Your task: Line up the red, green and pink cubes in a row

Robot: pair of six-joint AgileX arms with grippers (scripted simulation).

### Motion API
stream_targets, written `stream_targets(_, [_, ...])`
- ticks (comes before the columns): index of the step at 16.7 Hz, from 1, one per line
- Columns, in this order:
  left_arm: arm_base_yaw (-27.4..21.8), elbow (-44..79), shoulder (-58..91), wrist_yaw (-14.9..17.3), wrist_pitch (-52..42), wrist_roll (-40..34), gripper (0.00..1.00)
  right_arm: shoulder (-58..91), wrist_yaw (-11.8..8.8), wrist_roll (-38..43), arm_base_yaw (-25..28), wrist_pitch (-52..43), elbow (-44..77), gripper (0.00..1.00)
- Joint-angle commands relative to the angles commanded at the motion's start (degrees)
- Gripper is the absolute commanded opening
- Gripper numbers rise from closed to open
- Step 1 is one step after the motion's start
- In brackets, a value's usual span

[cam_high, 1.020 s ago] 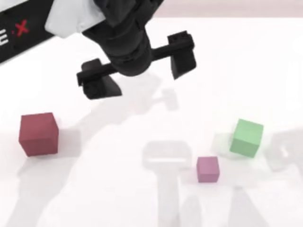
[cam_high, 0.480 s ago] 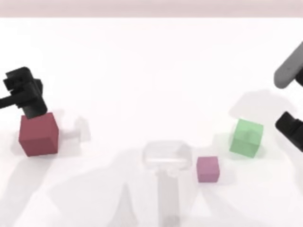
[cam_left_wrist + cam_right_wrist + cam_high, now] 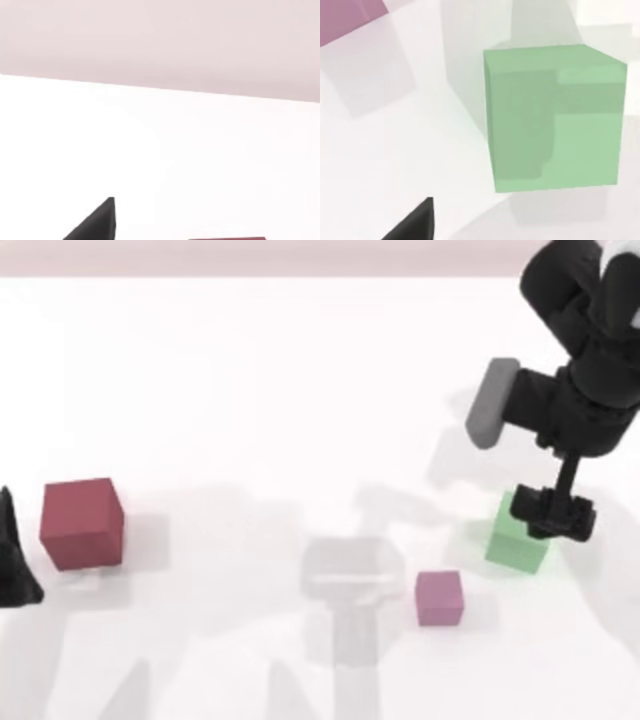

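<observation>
My right gripper (image 3: 556,513) hovers over the matte light green cube (image 3: 517,540) at the table's right; whether its fingers are parted, I cannot tell. Descending off-centre could knock the cube askew.

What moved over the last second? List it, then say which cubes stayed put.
The left arm's tool swung from the table's upper middle down past the red cube to the left edge. The right arm's tool came in from the right and now hangs over the green cube, with no grip visible. The red cube, green cube and pink cube all stayed in place, not yet in a row.
</observation>
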Motion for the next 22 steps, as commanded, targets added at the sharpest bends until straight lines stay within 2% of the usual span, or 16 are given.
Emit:
stream_targets(4, [2.55, -6.38, -7.59, 0.52, 5.4, 5.05, 1.0, 5.83, 0.05, -2.56, 1.23, -3.22, 4.93, 1.0])
stream_targets(10, [2.69, -6.72, -8.03, 0.55, 5.71, 5.35, 1.0, 6.44, 0.06, -2.79, 1.11, -3.28, 5.23, 1.0])
stream_targets(13, [2.69, -6.72, -8.03, 0.55, 5.71, 5.35, 1.0, 7.82, 0.07, -2.75, 1.22, 0.7, 2.62, 1.0])
stream_targets(18, [2.69, -6.72, -8.03, 0.55, 5.71, 5.35, 1.0, 12.11, 0.1, -2.53, 1.37, 12.74, -4.59, 1.0])
stream_targets(22, [2.69, -6.72, -8.03, 0.55, 5.71, 5.35, 1.0, 13.18, 0.11, -2.5, 1.42, 15.09, -6.25, 1.0])
